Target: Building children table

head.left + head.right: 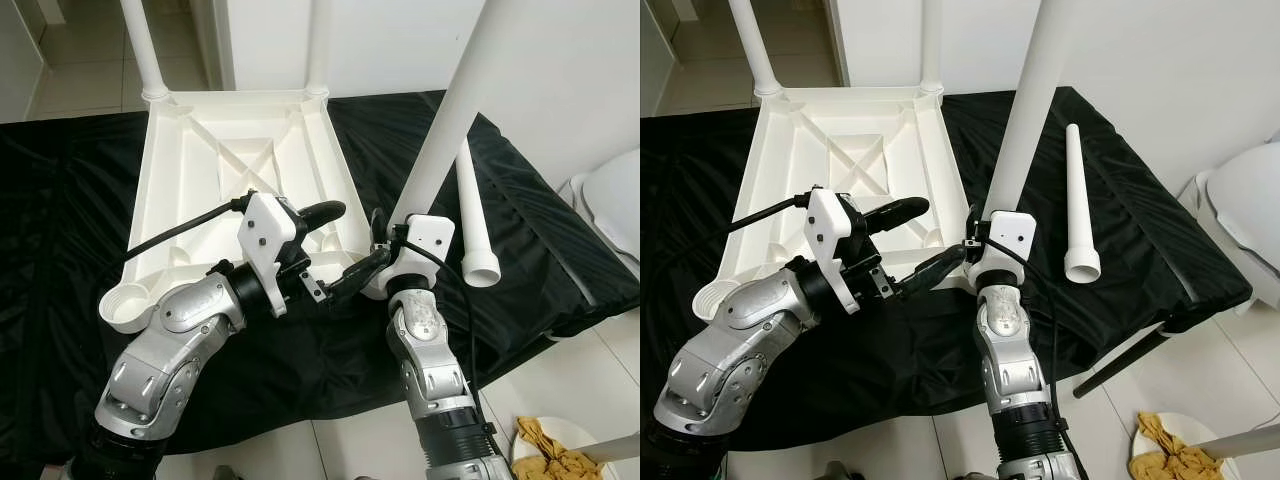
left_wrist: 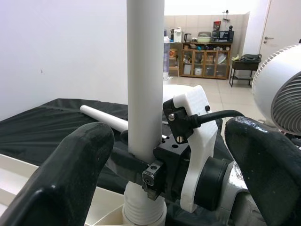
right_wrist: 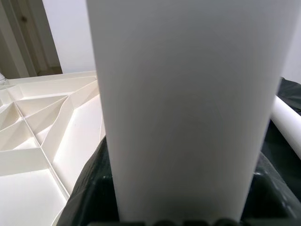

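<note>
A white plastic children's tabletop lies upside down on a counter draped in black cloth, its ribbed underside facing up. Two white legs already stand in its far corners, one at 11 o'clock and one at 12 o'clock. The near-left corner socket, at about 8 o'clock, is an open round cup with no leg in it.

At the near-right corner a third white leg rises steeply from its socket and leans toward 1 o'clock. The right end effector is clamped around this leg just above its base; the right wrist view shows the leg's smooth white shaft pressed between the black fingers, with the ribbed tabletop beside it.

The left end effector reaches in from 8 o'clock over the tabletop's near edge, its two black fingers spread wide and holding nothing. Its upper finger lies above the rim, the lower one points at the base of the held leg. In the left wrist view the wide-set fingers frame the upright leg and the right wrist's white housing.

A fourth leg lies loose on the black cloth at 3 o'clock, just beside the held leg, its wider open end toward the robot. On the floor at 5 o'clock a white plate holds a yellow crumpled item.
</note>
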`<state>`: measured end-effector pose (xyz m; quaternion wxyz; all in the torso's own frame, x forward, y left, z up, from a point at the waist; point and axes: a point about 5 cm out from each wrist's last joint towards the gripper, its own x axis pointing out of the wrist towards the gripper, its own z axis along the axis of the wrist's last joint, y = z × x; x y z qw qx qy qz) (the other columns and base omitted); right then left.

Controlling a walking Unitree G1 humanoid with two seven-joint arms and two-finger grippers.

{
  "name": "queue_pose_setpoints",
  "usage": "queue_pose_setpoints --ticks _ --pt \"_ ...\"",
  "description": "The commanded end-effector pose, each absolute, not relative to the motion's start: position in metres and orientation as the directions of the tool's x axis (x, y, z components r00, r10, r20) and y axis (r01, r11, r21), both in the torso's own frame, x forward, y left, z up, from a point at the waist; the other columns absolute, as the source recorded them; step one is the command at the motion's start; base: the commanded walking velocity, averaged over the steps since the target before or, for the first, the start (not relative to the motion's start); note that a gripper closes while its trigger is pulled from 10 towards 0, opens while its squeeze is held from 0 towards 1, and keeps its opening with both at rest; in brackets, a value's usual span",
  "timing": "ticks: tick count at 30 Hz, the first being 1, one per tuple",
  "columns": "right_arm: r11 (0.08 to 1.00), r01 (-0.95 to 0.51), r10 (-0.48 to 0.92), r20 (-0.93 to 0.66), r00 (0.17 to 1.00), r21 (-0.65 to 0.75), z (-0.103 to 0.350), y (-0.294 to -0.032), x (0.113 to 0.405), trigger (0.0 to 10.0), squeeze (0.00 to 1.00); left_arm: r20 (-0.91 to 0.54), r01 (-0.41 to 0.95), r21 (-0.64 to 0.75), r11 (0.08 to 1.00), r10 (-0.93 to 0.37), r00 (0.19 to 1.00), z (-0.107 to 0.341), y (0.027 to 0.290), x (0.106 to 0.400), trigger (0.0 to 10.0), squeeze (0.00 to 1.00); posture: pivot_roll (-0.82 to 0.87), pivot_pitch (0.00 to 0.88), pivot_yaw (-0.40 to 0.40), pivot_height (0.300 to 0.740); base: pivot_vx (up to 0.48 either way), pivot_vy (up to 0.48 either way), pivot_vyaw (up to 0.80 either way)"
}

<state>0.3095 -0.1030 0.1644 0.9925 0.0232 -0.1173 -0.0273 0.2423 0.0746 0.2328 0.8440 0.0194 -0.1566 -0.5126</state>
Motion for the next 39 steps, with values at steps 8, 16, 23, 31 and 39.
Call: queue_pose_setpoints --ticks 8,16,23,31,39 --pt "0.991 0.130 -0.133 0.069 0.989 0.045 0.133 -0.120 0.309 10.0 0.00 0.243 0.867 0.204 0.455 -0.881 0.405 0.233 0.071 0.241 10.0 0.00 -0.02 0.084 -0.025 0.740 0.000 0.000 0.00" --pt "0.992 0.119 -0.123 0.080 0.989 0.050 0.135 -0.121 0.309 10.0 0.98 0.243 0.868 0.203 0.453 -0.882 0.404 0.233 0.071 0.240 10.0 0.00 -0.02 0.086 -0.026 0.740 0.000 0.000 0.00" --pt "0.994 0.082 -0.089 0.101 0.991 0.070 0.137 -0.120 0.309 10.0 1.00 0.244 0.868 0.199 0.455 -0.881 0.406 0.232 0.071 0.240 10.0 0.00 -0.02 0.086 -0.029 0.740 0.000 0.000 0.00" --pt "0.997 0.004 -0.014 0.123 0.992 0.081 0.142 -0.122 0.313 10.0 0.26 0.246 0.867 0.200 0.456 -0.880 0.406 0.233 0.071 0.240 10.0 0.00 -0.02 0.090 -0.027 0.740 0.000 0.000 0.00" --pt "0.993 -0.088 0.078 0.132 0.988 0.075 0.145 -0.127 0.316 10.0 0.00 0.245 0.868 0.201 0.455 -0.881 0.405 0.233 0.071 0.240 10.0 0.00 -0.02 0.092 -0.025 0.740 0.000 0.000 0.00"
